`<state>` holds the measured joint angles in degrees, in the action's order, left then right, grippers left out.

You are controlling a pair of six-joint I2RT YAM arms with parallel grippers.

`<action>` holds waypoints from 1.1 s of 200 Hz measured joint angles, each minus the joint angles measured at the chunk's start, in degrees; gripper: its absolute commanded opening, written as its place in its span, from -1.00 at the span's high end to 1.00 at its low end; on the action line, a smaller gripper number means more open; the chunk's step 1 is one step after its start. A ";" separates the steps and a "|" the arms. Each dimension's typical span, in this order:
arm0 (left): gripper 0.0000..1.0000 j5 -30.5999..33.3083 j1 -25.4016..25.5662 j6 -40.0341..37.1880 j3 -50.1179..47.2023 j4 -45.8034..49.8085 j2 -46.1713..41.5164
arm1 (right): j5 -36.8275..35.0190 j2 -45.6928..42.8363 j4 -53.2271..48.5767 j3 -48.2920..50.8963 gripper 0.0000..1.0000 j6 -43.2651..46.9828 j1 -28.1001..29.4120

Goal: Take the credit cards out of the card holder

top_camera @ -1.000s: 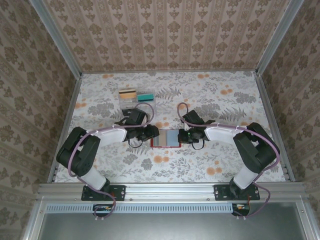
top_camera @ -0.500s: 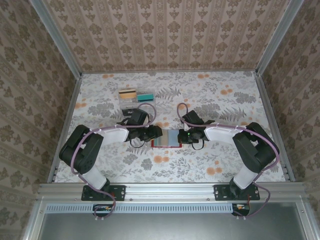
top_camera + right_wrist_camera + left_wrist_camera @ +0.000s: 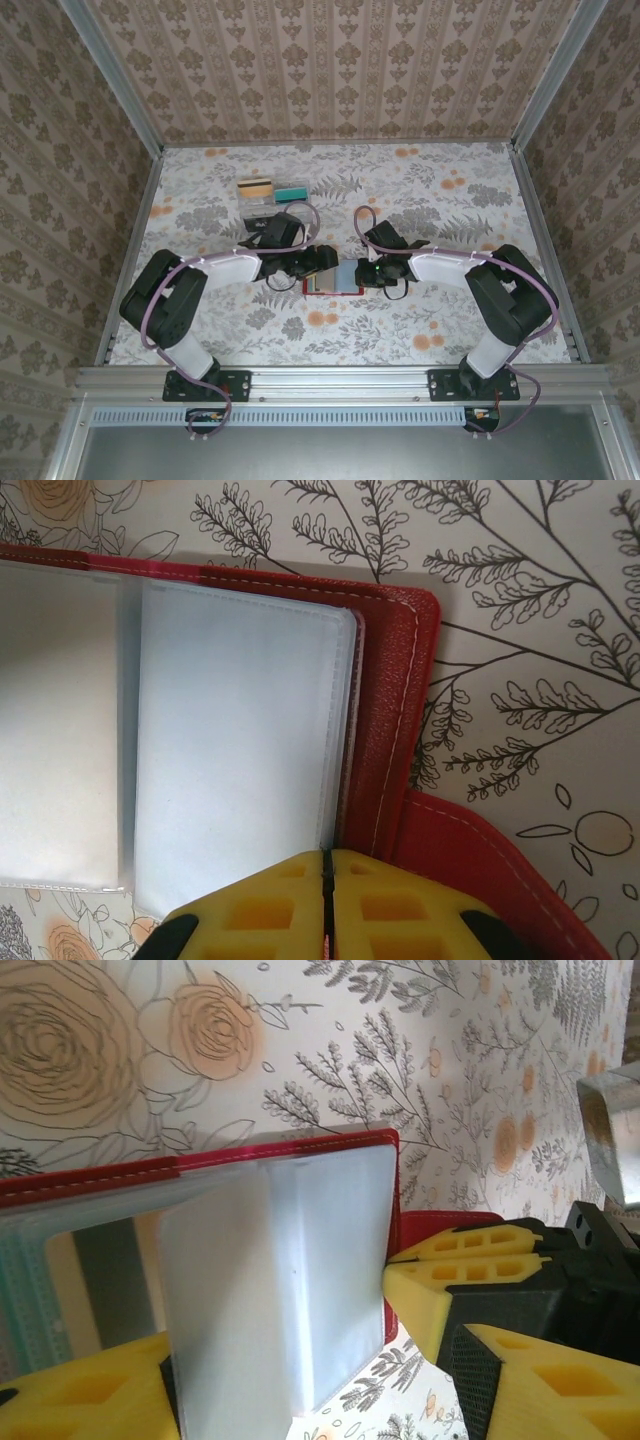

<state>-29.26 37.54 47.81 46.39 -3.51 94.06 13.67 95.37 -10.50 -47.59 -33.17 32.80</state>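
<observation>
Red card holder [image 3: 392, 680] | arms inward | left end effector [image 3: 318, 1360] spread | right end effector [image 3: 325, 868] closed

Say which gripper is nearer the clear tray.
Left. The left gripper is over the left half of the card holder, just this side of the clear tray; the right gripper clamps the holder's right edge, farther off.

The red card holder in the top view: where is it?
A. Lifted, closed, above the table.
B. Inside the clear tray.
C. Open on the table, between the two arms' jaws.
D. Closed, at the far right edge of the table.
C: the card holder lies open on the table, between the jaws of the left gripper and the right gripper, apart from the clear tray.
</observation>
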 measured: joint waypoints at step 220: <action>0.67 -0.37 -4.37 -3.56 1.33 4.87 -3.54 | 1.01 -7.54 1.20 -1.33 0.64 -3.69 -1.42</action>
<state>-29.63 33.17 44.25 47.72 1.37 90.52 14.68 87.83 -9.30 -48.93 -36.86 31.38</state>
